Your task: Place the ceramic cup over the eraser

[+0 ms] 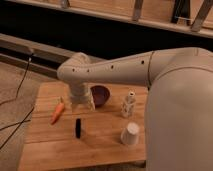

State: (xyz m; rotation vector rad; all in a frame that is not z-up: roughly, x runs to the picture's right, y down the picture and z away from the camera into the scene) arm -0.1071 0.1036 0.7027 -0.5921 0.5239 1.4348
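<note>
A wooden table (45, 150) holds a few small things. The eraser (78, 127) is a little black block. It stands near the middle of the table, on the bare wood, and nothing touches it.

The ceramic cup (130, 134) is plain and white. It sits on the table to the right of the eraser, well apart from it. Its narrow end looks to be on top. Nothing holds it.

The gripper (82, 106) hangs down from the big white arm (115, 67). It is just behind the eraser and a bit above it, not touching it. The gripper is partly open.

An orange carrot (57, 113) lies to the left of the eraser and a little farther back. A dark bowl (102, 95) sits behind the eraser and a bit to the right, just beside the gripper. A slim white bottle with a pattern (128, 105) stands to the right of the eraser and farther back. Black cables (20, 85) run over the floor far to the left of the eraser.
</note>
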